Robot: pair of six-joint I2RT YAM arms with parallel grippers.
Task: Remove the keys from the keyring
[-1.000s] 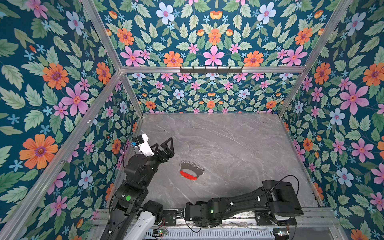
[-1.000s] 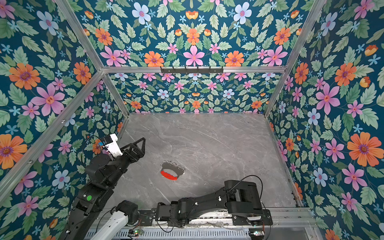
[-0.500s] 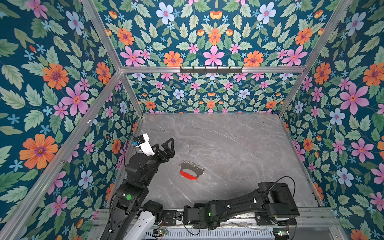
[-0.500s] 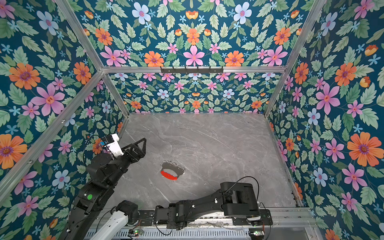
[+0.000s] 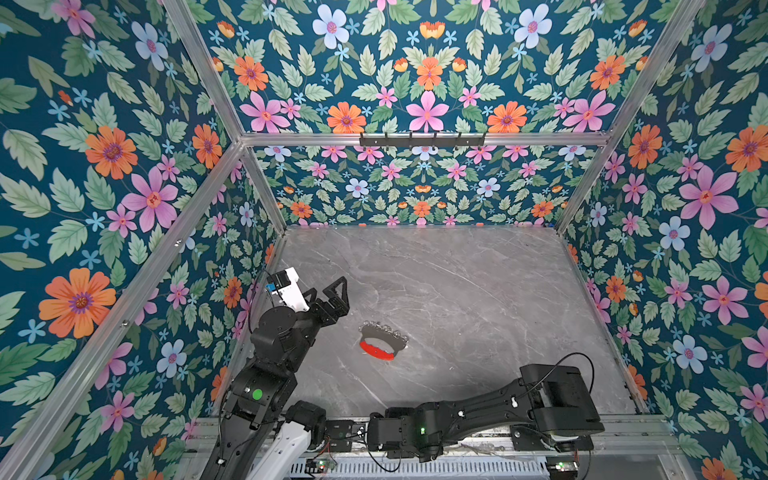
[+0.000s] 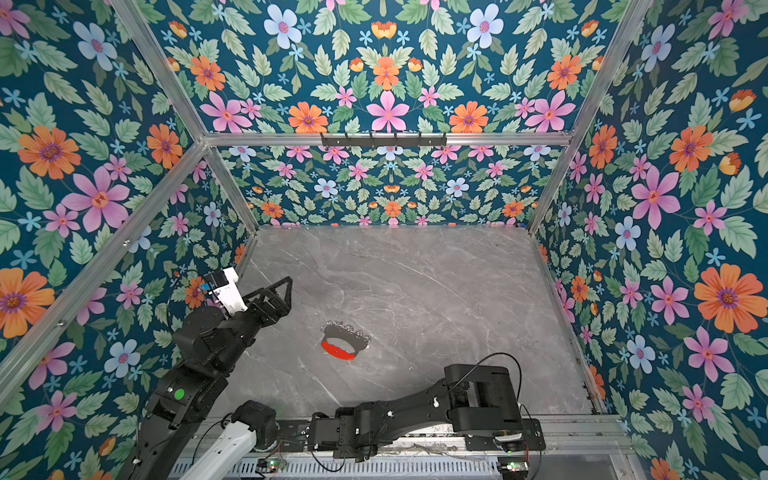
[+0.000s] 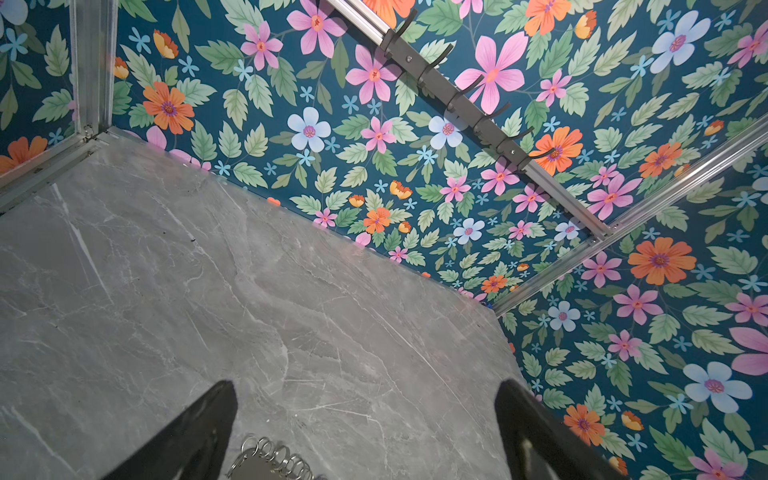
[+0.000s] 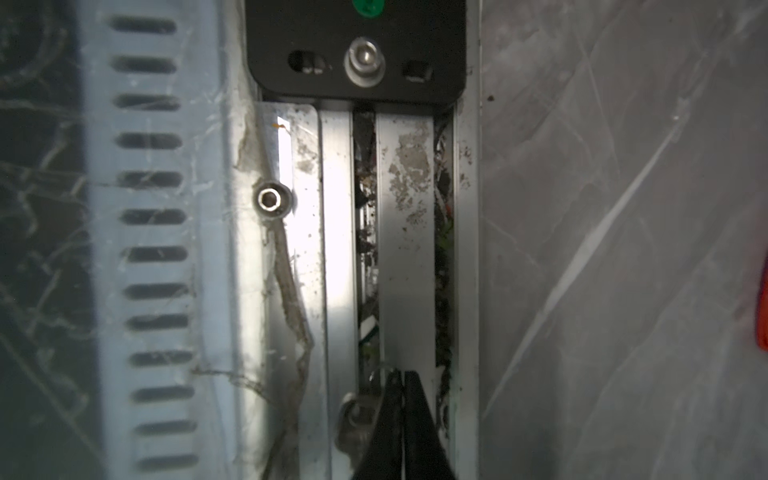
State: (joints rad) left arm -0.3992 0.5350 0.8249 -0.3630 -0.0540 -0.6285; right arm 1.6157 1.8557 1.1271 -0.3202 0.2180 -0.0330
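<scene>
- One keyring (image 5: 382, 341) (image 6: 345, 343): flat grey metal crescent with a red curved strip along the inner edge and a fringe of small round silver loops along the outer edge. Loops too small to count surely. Lying flat on the worktop (image 5: 478, 291), touched by neither tool.
- One worktop: smooth grey slab, veined white like marble, bare all round the keyring.
- Left tool (image 5: 328, 291) (image 6: 272, 291) (image 7: 365, 384): black, with two triangular openwork fingers (image 7: 208, 428) spread wide and nothing between them. Raised to the left of the keyring and a little beyond it; in the left wrist view, the keyring's loops (image 7: 270, 459) close to one finger.
- Right tool (image 8: 401, 374): two slim black fingers pressed flat together, tips meeting. On the near side of the keyring and well apart from it, over the scuffed aluminium rail (image 8: 405, 249) at the worktop's front edge.
- One small grey metal piece (image 8: 355, 415) with a thin wire loop, on that rail just beside the right tool's tips; cannot tell whether pinched or only lying there.
- One black bar (image 5: 422, 139) with six hooks, on the flower-printed back wall far beyond the keyring.
</scene>
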